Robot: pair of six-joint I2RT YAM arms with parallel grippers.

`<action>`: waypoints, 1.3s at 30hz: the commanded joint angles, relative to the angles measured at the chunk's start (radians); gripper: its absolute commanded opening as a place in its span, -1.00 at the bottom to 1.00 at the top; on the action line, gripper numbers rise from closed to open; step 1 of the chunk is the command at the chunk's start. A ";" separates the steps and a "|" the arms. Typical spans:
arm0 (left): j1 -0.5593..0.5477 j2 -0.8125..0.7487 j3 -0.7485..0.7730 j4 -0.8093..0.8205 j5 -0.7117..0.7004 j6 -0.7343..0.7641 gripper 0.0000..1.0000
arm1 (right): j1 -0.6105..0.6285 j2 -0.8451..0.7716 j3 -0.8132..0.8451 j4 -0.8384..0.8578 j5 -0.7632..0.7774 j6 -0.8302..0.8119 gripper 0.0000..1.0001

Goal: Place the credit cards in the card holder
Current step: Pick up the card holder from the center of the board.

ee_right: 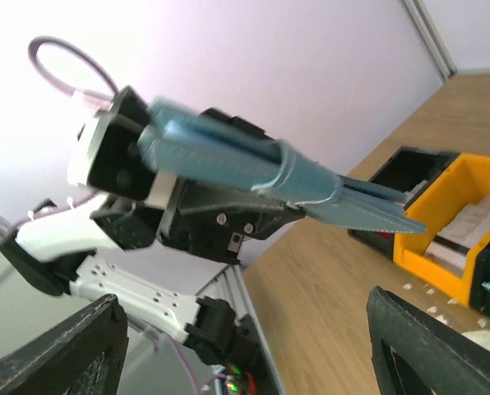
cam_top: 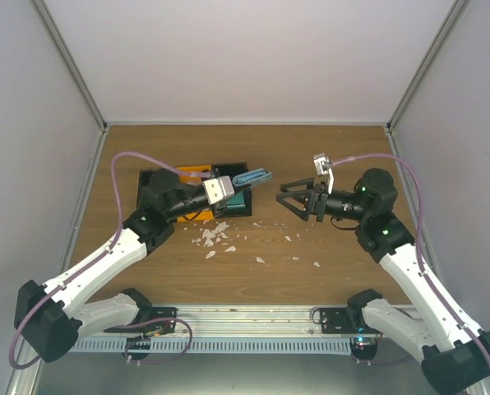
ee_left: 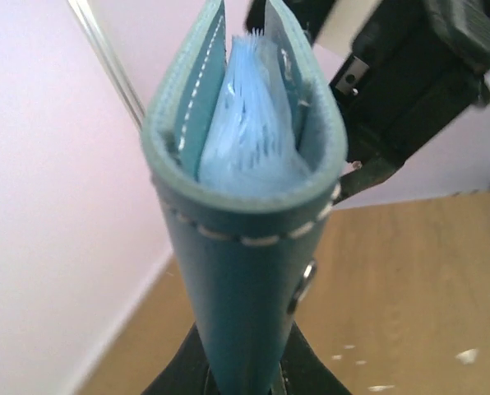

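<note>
- Left wrist camera: the left gripper [ee_left: 241, 374] has its fingers pinched tight on the card holder [ee_left: 245, 247]. The holder's leaves gape a little, with paler pockets showing inside.
- From the top view, the card holder [cam_top: 255, 176] is up off the table [cam_top: 352, 263]. It sits over the black bin [cam_top: 228, 169] on the left half and points right.
- The right gripper [cam_top: 292, 200] has its fingers spread wide with nothing between them. It is just right of the holder, not touching.
- Right wrist camera: the orange bin [ee_right: 450, 206] sits below the holder, with pale credit cards [ee_right: 475, 222] lying inside.
- White scraps [cam_top: 216, 237] litter the table nearer the bases.
</note>
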 commanded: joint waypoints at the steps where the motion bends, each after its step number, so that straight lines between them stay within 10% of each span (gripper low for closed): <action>1: -0.007 0.004 -0.052 0.242 0.004 0.474 -1.00 | -0.002 -0.012 -0.040 0.090 0.048 0.341 0.63; 15: -0.026 0.056 -0.018 0.256 0.000 0.923 -1.00 | 0.004 0.117 -0.037 0.280 0.057 0.633 0.72; 23: -0.049 0.079 -0.015 0.246 -0.041 0.993 -0.99 | 0.051 0.198 0.008 0.256 0.020 0.652 -0.01; 26: -0.054 0.091 -0.008 0.232 -0.060 0.990 -0.93 | 0.062 0.203 -0.001 0.289 0.009 0.668 -0.62; 28: -0.059 0.090 -0.003 0.219 -0.069 0.949 -0.63 | 0.061 0.199 -0.002 0.290 0.024 0.653 -0.95; 31: -0.060 0.063 -0.012 0.232 -0.073 0.797 0.77 | 0.058 0.178 0.000 0.284 0.077 0.572 -0.99; 32: -0.061 0.052 -0.011 0.227 -0.074 0.741 0.95 | 0.052 0.174 0.000 0.283 0.091 0.535 -0.99; 39: -0.061 -0.040 -0.007 0.111 -0.032 0.189 0.98 | -0.003 0.128 0.008 0.255 0.128 0.278 -0.99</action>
